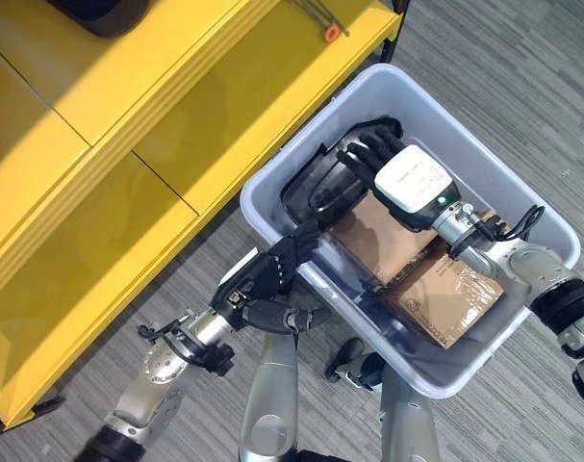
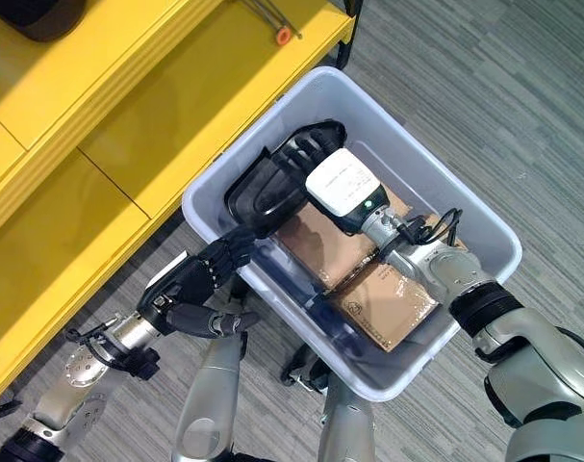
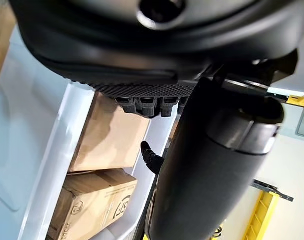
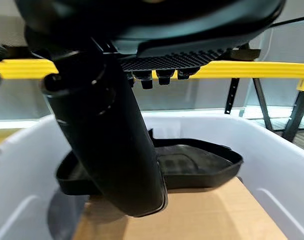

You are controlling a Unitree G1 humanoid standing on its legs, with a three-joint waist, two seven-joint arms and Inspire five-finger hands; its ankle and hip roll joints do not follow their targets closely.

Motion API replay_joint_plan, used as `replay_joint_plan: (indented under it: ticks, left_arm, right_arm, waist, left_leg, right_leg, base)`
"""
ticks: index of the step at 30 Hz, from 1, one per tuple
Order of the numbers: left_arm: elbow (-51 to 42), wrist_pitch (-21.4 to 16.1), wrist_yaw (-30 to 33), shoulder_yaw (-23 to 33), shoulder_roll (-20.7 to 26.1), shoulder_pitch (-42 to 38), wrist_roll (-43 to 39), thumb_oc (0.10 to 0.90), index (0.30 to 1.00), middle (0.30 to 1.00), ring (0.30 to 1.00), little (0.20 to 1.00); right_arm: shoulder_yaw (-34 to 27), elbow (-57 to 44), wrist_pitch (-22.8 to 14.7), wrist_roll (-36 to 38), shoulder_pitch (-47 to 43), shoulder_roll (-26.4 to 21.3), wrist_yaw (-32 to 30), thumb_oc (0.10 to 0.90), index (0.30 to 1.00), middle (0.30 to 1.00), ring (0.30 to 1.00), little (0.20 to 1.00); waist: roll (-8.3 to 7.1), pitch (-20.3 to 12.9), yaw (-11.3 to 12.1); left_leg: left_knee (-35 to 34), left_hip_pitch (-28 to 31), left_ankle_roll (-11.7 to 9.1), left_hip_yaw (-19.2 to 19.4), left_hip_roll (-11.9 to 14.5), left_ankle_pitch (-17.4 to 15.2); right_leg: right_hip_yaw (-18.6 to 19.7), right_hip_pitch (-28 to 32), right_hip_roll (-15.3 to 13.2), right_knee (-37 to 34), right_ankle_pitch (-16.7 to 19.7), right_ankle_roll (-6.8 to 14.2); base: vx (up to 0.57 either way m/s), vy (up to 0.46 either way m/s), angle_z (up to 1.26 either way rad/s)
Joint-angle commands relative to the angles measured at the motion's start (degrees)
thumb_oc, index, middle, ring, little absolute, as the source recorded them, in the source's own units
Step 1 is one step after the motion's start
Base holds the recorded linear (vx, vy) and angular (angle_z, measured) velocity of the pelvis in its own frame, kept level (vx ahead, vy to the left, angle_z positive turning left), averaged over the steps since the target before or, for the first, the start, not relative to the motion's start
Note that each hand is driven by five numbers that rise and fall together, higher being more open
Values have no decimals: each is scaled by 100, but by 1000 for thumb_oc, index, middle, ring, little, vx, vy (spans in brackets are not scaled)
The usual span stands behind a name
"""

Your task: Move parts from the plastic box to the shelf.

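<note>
The grey plastic box holds a black moulded part at its far-left end and two cardboard boxes beside it. My right hand reaches inside the box, open, with its fingers stretched over the black part; in the right wrist view the thumb hangs just above that part. Outside the box, my left hand is open at the near-left rim, fingertips against it. The left wrist view looks past the thumb at the rim and the cardboard boxes.
The yellow shelf stretches along the left, close to the box's far-left corner. A dark object lies at the shelf's top edge, and thin rods with an orange tip lie near its right corner. Grey carpet surrounds the box.
</note>
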Motion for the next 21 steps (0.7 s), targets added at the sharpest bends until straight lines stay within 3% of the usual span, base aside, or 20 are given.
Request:
replay_joint_plan:
  ticks: [1,9,14,18,21]
  left_arm:
    - [-810,-468,-226,154,-42,-59,-234,900,1000,1000,1000,1000]
    - [-784,-618,-72,303,-149,-71,-408,900,1000,1000,1000,1000]
    - [-800,-530,-581,358,-158,54,-413,900,1000,1000,1000,1000]
    - [-806,-567,-390,273,-111,81,-373,900,1000,1000,1000,1000]
    - [-762,-610,-324,273,-79,41,-403,900,1000,1000,1000,1000]
  right_arm:
    - [13,-71,161,-61,-851,-107,-416,900,1000,1000,1000,1000]
    - [148,40,355,-65,-978,70,-146,900,1000,1000,1000,1000]
    - [280,90,634,-366,-1159,8,-189,900,1000,1000,1000,1000]
    - [504,54,674,-531,-1193,-29,-35,900,1000,1000,1000,1000]
    - [569,189,1052,-392,-1195,-26,-200,900,1000,1000,1000,1000]
  waist:
    - [185,-88,56]
    - [249,-88,150]
    - [329,-88,253]
    - [361,-88,226]
    - [364,-88,208]
  left_leg:
    - [-208,60,-87,63,108,-129]
    - [166,-465,8,-16,-67,-228]
    - [923,-1246,159,-134,-342,-477]
    - [1132,-1465,200,-138,-333,-558]
    - [1186,-1592,206,-133,-314,-545]
  right_leg:
    - [443,29,175,425,-62,354]
    - [447,-528,37,955,-213,334]
    - [509,-1168,-105,1475,-355,283]
    - [571,-1385,-74,1592,-375,252]
    - [592,-1507,-48,1622,-366,243]
  base:
    - [3,-32,4]
    - [-11,-15,5]
    - [-62,-63,13]
    - [-23,18,-3]
    - [-7,1,-2]
